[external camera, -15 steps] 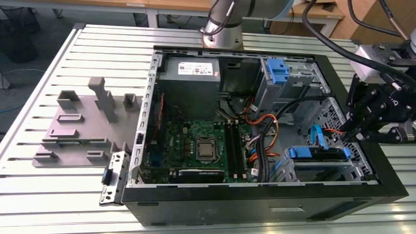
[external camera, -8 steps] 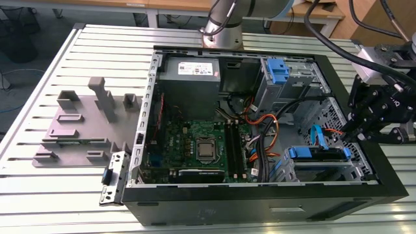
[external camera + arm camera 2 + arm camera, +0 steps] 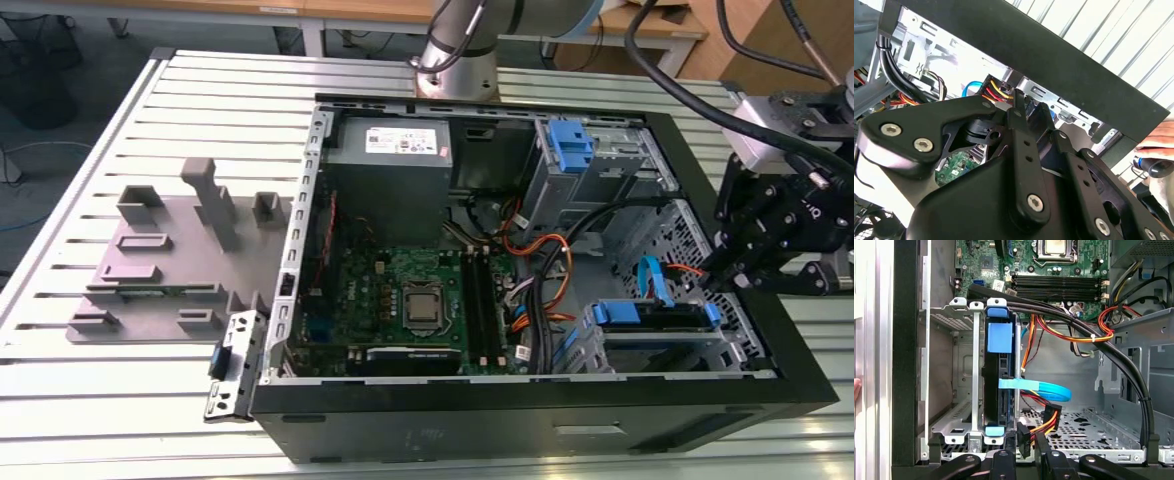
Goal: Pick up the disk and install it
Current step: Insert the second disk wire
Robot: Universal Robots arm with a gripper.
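An open black computer case (image 3: 534, 420) lies flat on a silver worktop (image 3: 80, 400) made of long metal slats. Inside the case is a green board (image 3: 400, 300) with a shiny square chip in the middle and thin black slots beside it. A grey boxy power supply (image 3: 390, 150) with a white label sits at the far end of the case. A blue plastic bracket (image 3: 569, 148) is fixed to the metal cage near it.

The disk (image 3: 647, 318) sits in a thin metal cage at the corner of the case nearest the exterior view's right and the near edge of the worktop. In the first wrist view the disk (image 3: 1000, 385) stands on its thin edge in its slot, dark and flat, with blue plastic pieces along it. A flat, bendy blue cable (image 3: 1039, 388) curls out beside it, and a bunch of red, yellow and orange wires runs close by.

The end effector (image 3: 737, 270) is black and chunky, made of hard metal bars with round silver screws. It hangs over the case's wall on the exterior view's right, just beside the disk's cage. It has a black plug on the red, yellow and orange wires in its hold. I cannot tell how far apart its fingers are.

A grey plastic stand (image 3: 174, 260) with blocky posts rests on the worktop, beyond the case on the exterior view's left.
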